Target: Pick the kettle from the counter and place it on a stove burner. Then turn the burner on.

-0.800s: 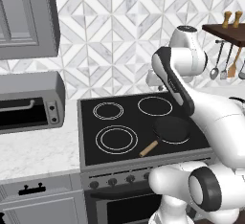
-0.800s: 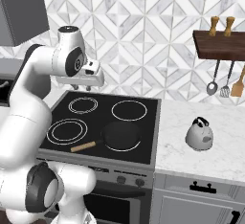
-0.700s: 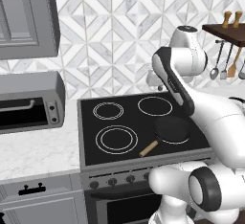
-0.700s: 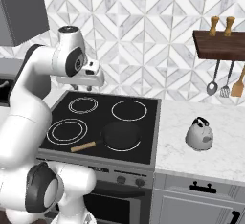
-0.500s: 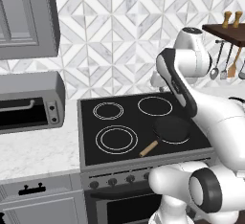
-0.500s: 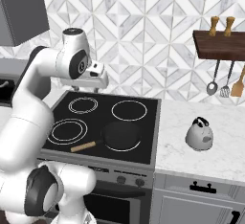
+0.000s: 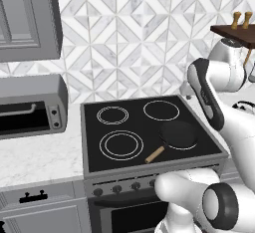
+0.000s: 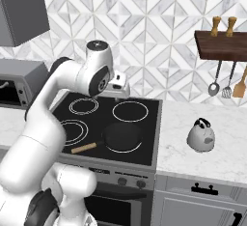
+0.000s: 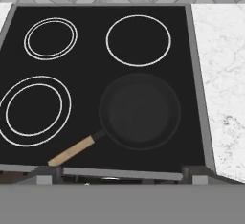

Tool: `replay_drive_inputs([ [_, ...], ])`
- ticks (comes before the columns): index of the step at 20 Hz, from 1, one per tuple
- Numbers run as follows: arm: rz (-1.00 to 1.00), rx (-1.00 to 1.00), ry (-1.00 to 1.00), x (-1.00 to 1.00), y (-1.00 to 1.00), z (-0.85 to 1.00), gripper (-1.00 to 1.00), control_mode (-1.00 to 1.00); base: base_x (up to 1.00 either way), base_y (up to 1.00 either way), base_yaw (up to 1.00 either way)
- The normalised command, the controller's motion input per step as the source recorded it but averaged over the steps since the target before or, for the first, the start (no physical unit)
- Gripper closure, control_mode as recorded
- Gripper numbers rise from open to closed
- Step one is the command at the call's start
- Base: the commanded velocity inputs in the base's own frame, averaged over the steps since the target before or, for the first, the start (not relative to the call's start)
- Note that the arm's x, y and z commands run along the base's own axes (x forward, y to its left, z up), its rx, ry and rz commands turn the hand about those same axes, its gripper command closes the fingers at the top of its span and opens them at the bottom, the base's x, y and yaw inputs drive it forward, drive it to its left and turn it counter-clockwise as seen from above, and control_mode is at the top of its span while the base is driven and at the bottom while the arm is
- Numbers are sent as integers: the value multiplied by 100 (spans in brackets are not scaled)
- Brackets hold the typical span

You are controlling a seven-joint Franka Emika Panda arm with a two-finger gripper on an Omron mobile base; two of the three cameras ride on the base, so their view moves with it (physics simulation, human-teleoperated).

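Observation:
The silver-grey kettle (image 8: 201, 135) stands upright on the white marble counter (image 8: 222, 164), to the right of the black cooktop. My gripper (image 8: 117, 92) hangs above the back middle of the cooktop, well left of the kettle, and holds nothing. In the hand view my gripper (image 9: 119, 174) looks down on the stove with its tips far apart, so it is open. The stove burner (image 8: 72, 131), the big double ring, lies at the front left (image 7: 121, 145) (image 9: 34, 110) and is dark and bare.
A black frying pan (image 8: 123, 137) (image 9: 139, 110) with a wooden handle sits on the front right ring. A toaster oven (image 7: 30, 107) stands on the left counter. A wooden shelf (image 8: 224, 44) with hanging utensils (image 8: 226, 82) is on the wall above the kettle.
The arm has swung my hand to the right and a little lower over the back of the cooktop. Kettle and pan have not moved.

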Motion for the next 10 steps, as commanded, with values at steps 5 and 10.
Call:
replay_drive_inputs([
  [5,0,0,-8,-10,-94,-29,-100,-100,0,0,0],
  [10,0,-1,-1,0,-94,-35,-100,-100,0,0,0],
])
